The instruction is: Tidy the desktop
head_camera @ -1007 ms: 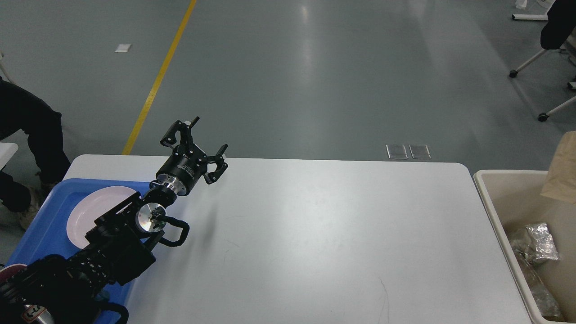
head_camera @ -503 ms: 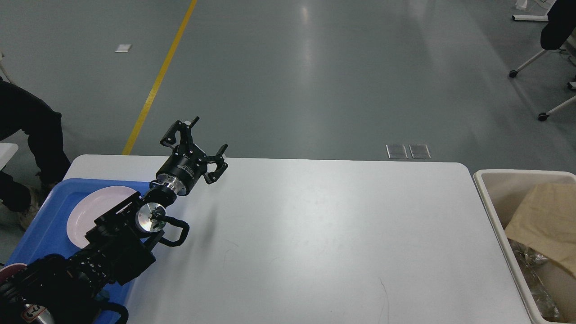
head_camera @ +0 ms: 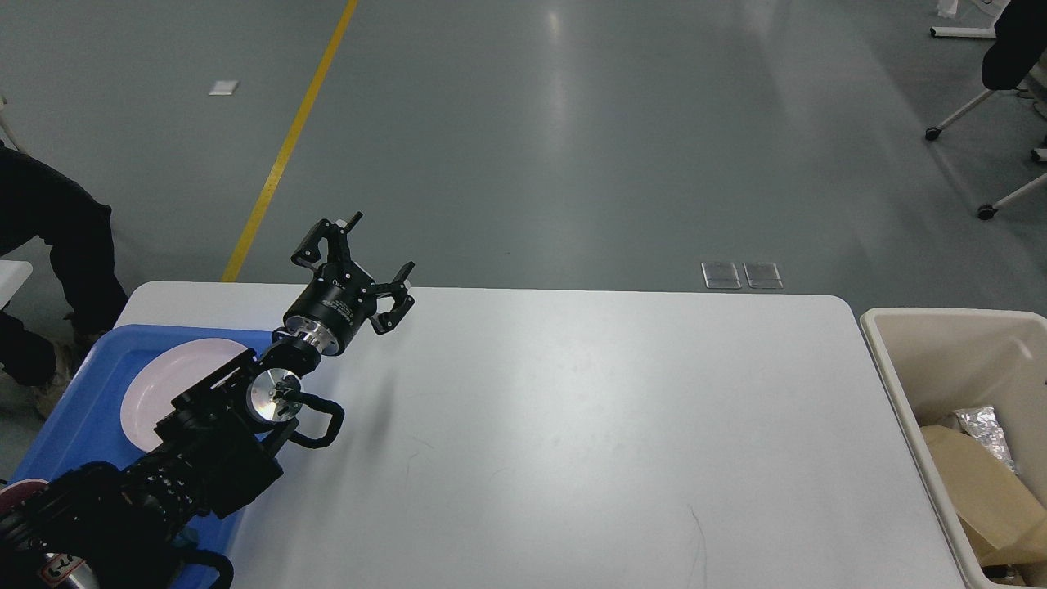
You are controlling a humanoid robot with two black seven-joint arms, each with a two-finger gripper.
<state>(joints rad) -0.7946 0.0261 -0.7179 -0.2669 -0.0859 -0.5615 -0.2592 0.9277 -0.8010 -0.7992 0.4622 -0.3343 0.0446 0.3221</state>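
At the near left edge, the thick black links of the robot's left arm (head_camera: 204, 458) rise from the bottom corner and cross over a blue tray (head_camera: 82, 393) that lies on the left end of the desktop. A pale pink plate (head_camera: 168, 376) rests in the tray, partly hidden by the arm, and a small reddish object shows at the very left edge by the tray's near corner — too little of it is visible to name.

The desktop (head_camera: 572, 425) fills the middle of the view: a large white top with rounded corners, reaching from the tray on the left to just beside a beige bin (head_camera: 887, 360) on the right. Its bare surface carries only a few faint scuff marks.

Inside the bin lie a piece of brown paper (head_camera: 977, 487) and some crumpled silver foil (head_camera: 986, 425), both low towards its left side.

Farther along, the left gripper (head_camera: 368, 254) hangs above the far left corner of the desktop with its two fingers spread apart and nothing between them. The right arm does not appear.

Beyond the desktop stretches a grey floor (head_camera: 572, 147) with a yellow line (head_camera: 286, 147) running diagonally, and chair legs on castors (head_camera: 981, 114) at the far right.
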